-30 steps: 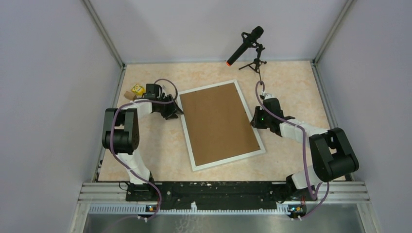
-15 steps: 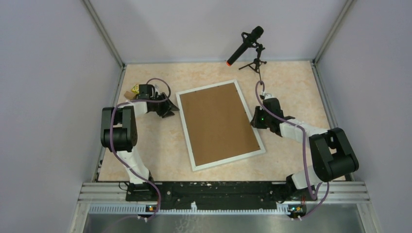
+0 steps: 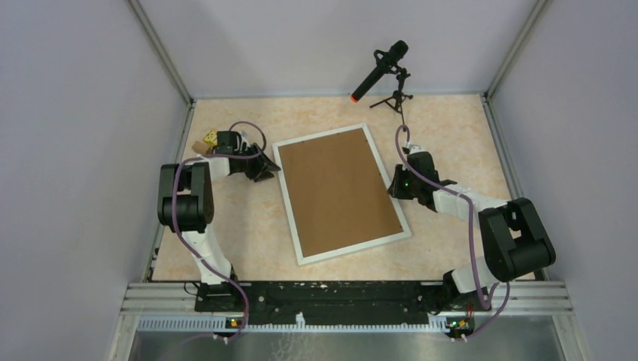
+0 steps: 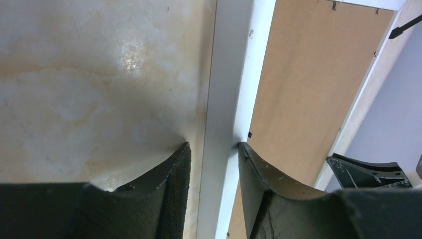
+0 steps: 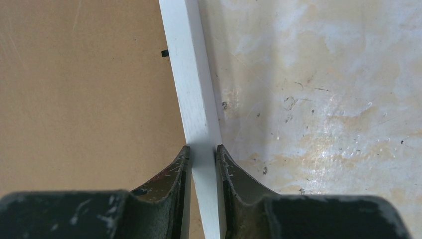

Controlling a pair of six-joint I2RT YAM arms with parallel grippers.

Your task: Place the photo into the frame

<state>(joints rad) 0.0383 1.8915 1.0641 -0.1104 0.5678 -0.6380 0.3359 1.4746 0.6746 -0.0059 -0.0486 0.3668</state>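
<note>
The frame (image 3: 353, 247), thin white moulding, lies flat in the middle of the table with a brown backing board (image 3: 338, 192) filling it. The photo is hidden. My left gripper (image 3: 265, 171) is at the frame's left long side. In the left wrist view it (image 4: 213, 145) straddles the moulding (image 4: 234, 74); the inner finger touches it and a sliver of table shows by the outer finger. My right gripper (image 3: 394, 186) is on the right long side. In the right wrist view it (image 5: 201, 148) is shut on the moulding (image 5: 186, 64), both fingers pressed against it.
A microphone (image 3: 380, 69) on a small tripod stands at the back of the table, just beyond the frame's far corner. Small yellow and brown objects (image 3: 209, 140) sit at the back left beside the left arm's wrist. Grey walls close in the table on three sides.
The left gripper and wrist have shifted a little left, but the frame stayed where it was. The left jaws have narrowed around the moulding. The right arm has not moved.
</note>
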